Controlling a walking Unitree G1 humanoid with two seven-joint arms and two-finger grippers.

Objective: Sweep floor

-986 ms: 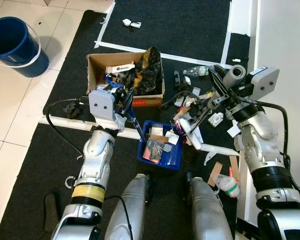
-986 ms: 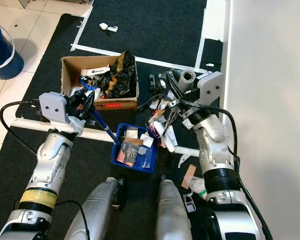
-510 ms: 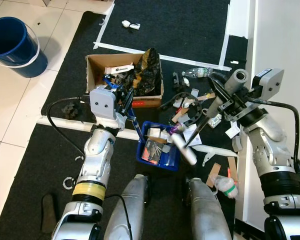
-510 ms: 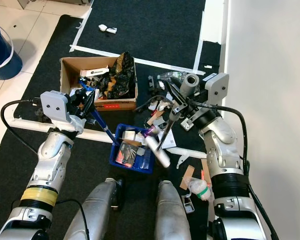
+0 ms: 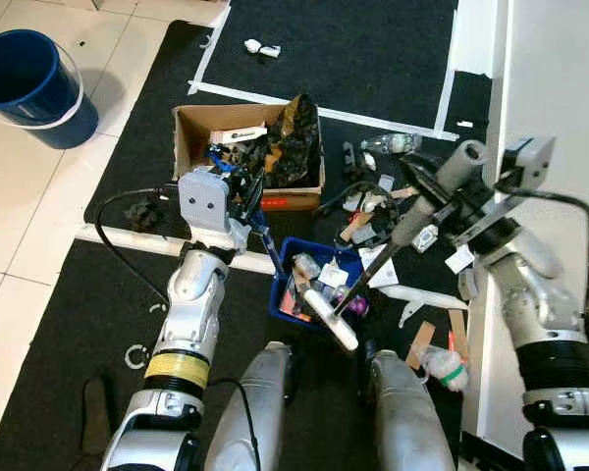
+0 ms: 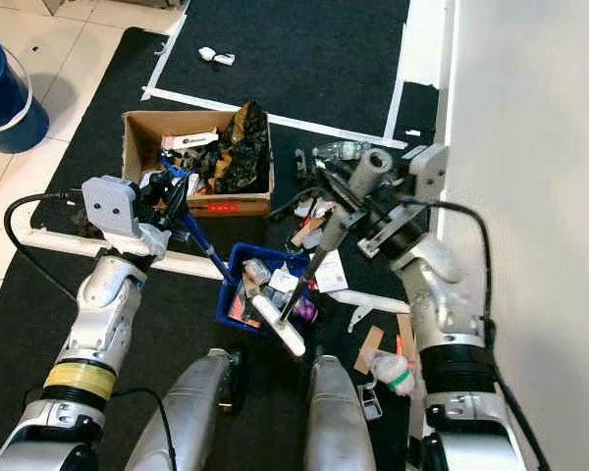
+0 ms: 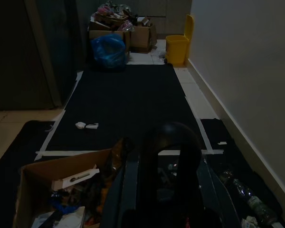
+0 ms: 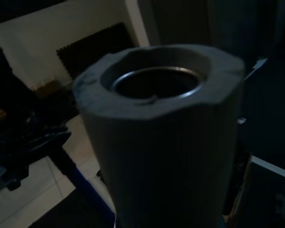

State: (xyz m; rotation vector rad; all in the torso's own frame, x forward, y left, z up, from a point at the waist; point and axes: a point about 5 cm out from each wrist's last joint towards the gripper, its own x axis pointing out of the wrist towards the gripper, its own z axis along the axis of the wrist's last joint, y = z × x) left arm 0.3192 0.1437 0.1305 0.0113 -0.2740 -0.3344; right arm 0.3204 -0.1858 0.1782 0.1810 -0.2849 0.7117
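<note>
No brand or label can be read anywhere — the white strip in the cardboard box (image 5: 247, 155) carries a dark mark too small to make out. One blue dustpan (image 5: 314, 285), heaped with scraps, lies on the black mat (image 5: 79, 324) just ahead of the robot's legs. One brush (image 5: 398, 235), grey-handled with a white head, slants down so its head rests at the dustpan's near edge. The right end effector (image 5: 450, 201) is clamped on the grey handle near its top. The left end effector (image 5: 247, 191) pinches the dustpan's blue handle (image 5: 268, 245), fingers pressed together around it. One blue bucket (image 5: 31, 86) stands on the tiles, well apart. Loose litter — one clear bottle (image 5: 388, 143) among it — lies beside the box.
</note>
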